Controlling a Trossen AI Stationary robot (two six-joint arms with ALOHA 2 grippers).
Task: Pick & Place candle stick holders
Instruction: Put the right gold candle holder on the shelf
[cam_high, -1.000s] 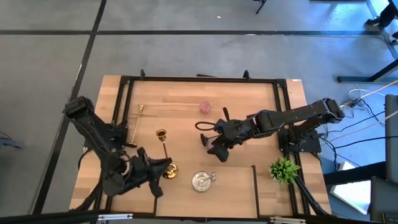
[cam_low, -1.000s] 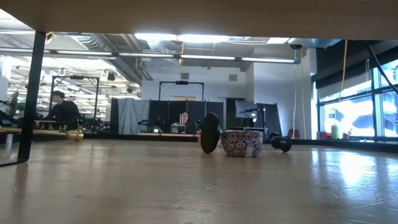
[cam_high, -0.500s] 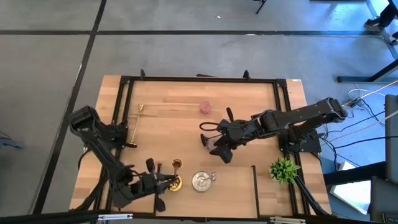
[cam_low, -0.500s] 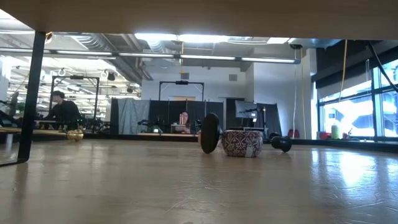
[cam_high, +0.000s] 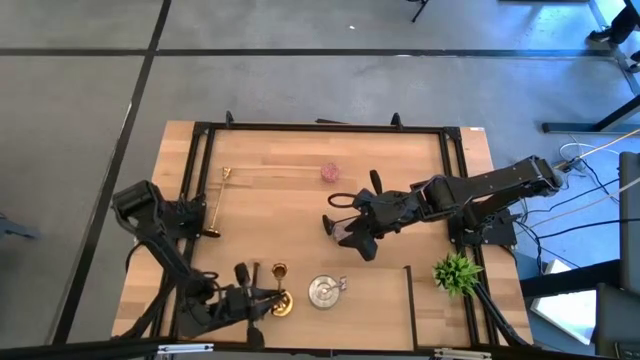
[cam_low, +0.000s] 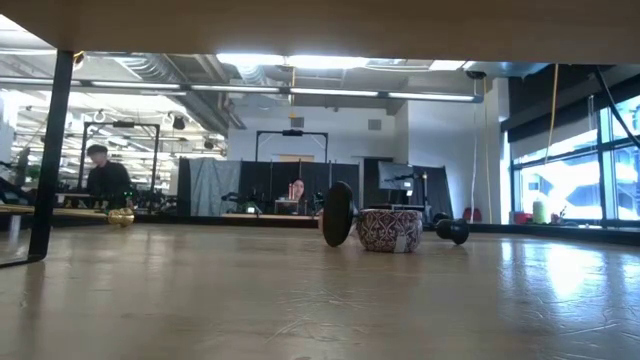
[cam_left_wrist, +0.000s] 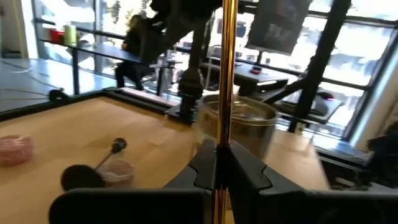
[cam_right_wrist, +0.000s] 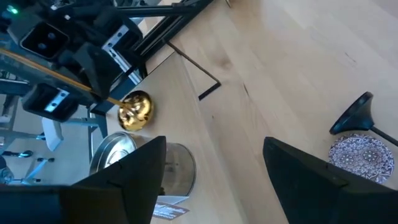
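Wood table (cam_high: 300, 200), black frame. L gripper (cam_high: 258, 297) at 7 o'clock edge, clamped on tall gold holder (cam_left_wrist: 227, 74), stem upright. R gripper (cam_high: 345, 228) near centre, fingers apart, over black stemmed holder (cam_right_wrist: 356, 115) and mauve one (cam_right_wrist: 360, 155), lying toward 9 o'clock; R arm nearer.

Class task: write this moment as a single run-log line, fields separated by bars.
left gripper: shut on gold holder, near front edge | right gripper: open, mid-table over black holder | silver holder: untouched
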